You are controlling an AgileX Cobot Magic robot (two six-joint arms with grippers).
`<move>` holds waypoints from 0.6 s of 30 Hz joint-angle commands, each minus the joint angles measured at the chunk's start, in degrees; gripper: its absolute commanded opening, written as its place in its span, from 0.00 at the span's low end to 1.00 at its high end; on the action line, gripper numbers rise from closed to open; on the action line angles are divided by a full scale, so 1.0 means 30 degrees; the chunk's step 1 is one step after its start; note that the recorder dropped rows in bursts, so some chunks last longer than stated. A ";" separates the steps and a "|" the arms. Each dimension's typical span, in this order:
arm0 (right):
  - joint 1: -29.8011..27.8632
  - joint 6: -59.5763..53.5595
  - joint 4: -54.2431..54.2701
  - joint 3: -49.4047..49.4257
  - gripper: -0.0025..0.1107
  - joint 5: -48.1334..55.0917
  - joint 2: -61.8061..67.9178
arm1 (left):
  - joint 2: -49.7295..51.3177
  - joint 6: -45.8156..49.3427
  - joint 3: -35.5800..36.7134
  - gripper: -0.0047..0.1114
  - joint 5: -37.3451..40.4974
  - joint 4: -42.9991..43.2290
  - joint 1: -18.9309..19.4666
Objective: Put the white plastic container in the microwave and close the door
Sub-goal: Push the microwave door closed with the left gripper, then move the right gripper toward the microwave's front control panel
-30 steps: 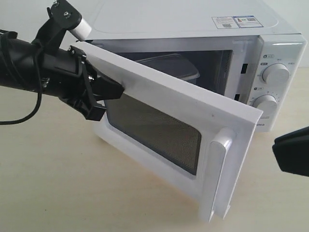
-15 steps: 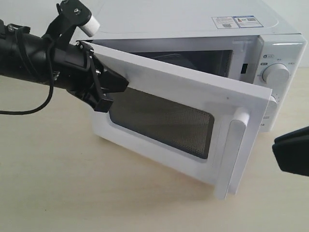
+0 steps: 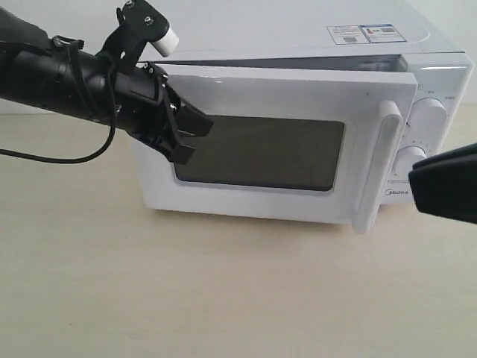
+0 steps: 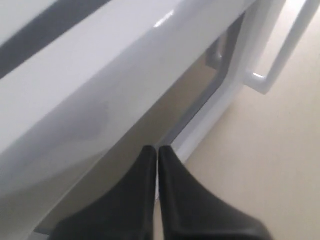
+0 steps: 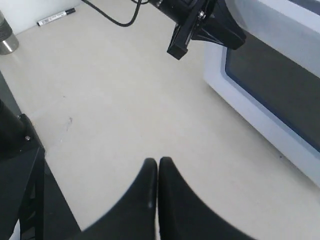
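Observation:
The white Midea microwave (image 3: 298, 33) stands on the table with its door (image 3: 287, 89) swung almost flat against the front, a thin gap left along the top. The door's dark window (image 3: 261, 153) and white bar handle (image 3: 380, 168) face me. My left gripper (image 3: 195, 133) is shut and empty, its tips pressed against the door frame at the window's left edge; the left wrist view shows the tips (image 4: 157, 150) at the door (image 4: 125, 75). My right gripper (image 5: 158, 162) is shut, hovering over bare table. The white plastic container is hidden behind the door.
Two round dials (image 3: 428, 115) sit right of the door. The right arm (image 3: 443, 183) hangs dark at the right edge, just in front of the lower dial. A marker pen (image 5: 56, 16) and a metal cylinder (image 5: 5, 37) lie far off on the table.
The left gripper has pushed the door from partly open to nearly closed, moving right with it. The container inside has gone from view. The right arm has shifted slightly up and left.

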 commanded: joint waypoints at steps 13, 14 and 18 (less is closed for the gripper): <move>0.0031 0.1872 0.0184 0.0419 0.02 -0.5423 0.4254 | -0.0789 -0.0085 -0.0664 0.07 0.2312 -0.0652 -0.0092; 0.0031 0.2177 0.0227 0.0737 0.02 -0.6508 0.4640 | -0.0972 -0.0253 -0.0664 0.07 0.2435 -0.0652 -0.0092; 0.0031 0.3116 0.0063 0.3042 0.02 -1.2193 0.5868 | -0.2014 -0.0772 -0.0664 0.07 0.3713 0.0363 -0.0092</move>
